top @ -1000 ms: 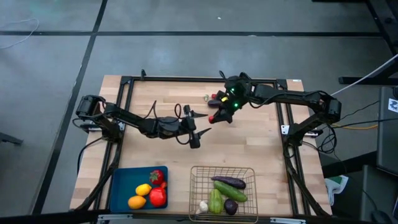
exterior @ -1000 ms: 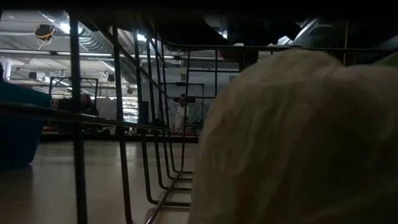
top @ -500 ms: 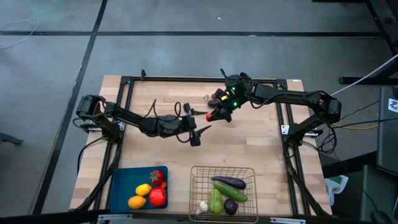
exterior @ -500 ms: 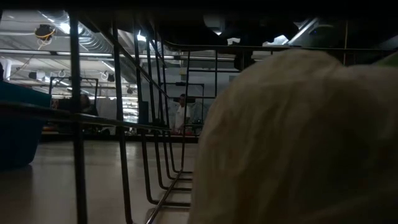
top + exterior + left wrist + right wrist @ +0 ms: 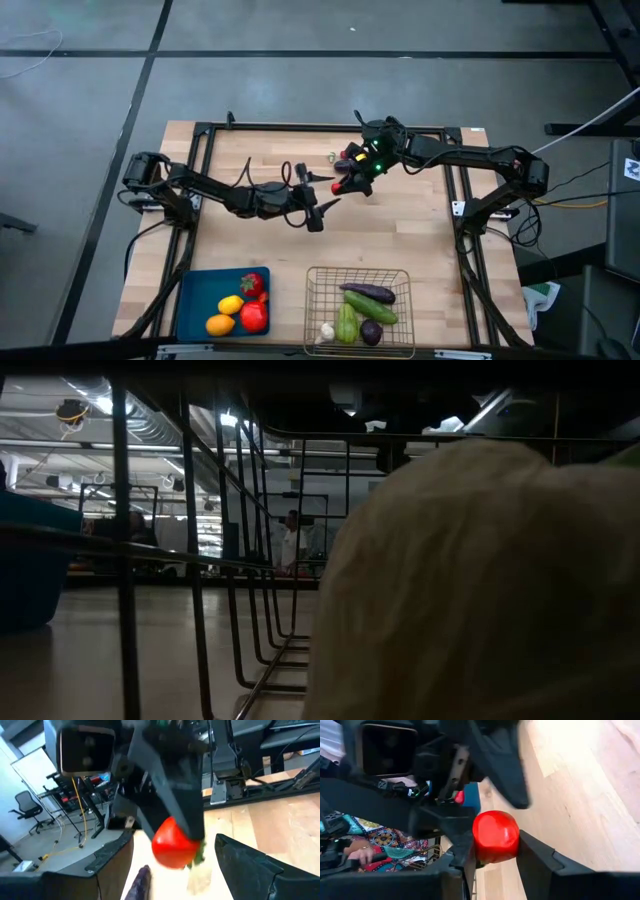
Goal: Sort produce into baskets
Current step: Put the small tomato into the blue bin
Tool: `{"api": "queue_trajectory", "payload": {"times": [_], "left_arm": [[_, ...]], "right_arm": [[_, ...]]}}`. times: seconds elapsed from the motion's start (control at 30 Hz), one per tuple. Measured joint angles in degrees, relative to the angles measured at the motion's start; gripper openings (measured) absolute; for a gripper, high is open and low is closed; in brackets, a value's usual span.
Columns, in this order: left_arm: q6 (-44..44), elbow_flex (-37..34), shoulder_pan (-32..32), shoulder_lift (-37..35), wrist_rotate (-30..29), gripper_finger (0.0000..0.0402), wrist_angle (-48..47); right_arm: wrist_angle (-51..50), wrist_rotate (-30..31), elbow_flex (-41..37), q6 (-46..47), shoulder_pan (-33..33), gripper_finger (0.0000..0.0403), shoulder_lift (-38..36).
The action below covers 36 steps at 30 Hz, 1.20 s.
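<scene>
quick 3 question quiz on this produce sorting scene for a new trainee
1. True or false: the right gripper holds a red tomato between its jaws.
2. Multiple choice: which bin holds the purple eggplant? A) blue tray B) wire basket C) neither
3. Fill in: the left gripper, at mid-table facing the tomato, has its jaws ____.

Key
1. True. The tomato sits clamped between the right gripper's jaws, above the wooden table.
2. B. It lies in the wire basket with the green vegetables; the blue tray holds the lemon, an orange and red produce.
3. Open, one on each side of the tomato in the left wrist view.
</scene>
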Motion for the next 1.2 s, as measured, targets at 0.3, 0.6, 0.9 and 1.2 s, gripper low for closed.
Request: {"api": "queue_trajectory", "payload": {"times": [0.3, 0.6, 0.9, 1.2], "left_arm": [[3.9, 1.3, 0.0, 0.0, 0.0, 0.0276, -1.2], [1.6, 1.3, -0.1, 0.0, 0.0, 0.0255, -3.5], [-0.2, 1.3, -0.1, 0.0, 0.0, 0.0165, -3.5], [-0.7, 1.3, 0.0, 0.0, -0.1, 0.0118, -3.9]], "right_arm": [[0.0, 0.7, 0.0, 0.0, 0.0, 0.0117, 0.0], [0.0, 0.7, 0.0, 0.0, 0.0, 0.0117, 0.0], [-0.1, 0.6, 0.0, 0.0, 0.0, 0.0117, 0.0], [-0.5, 2.1, 0.0, 0.1, 0.0, 0.0121, 0.0]]}}
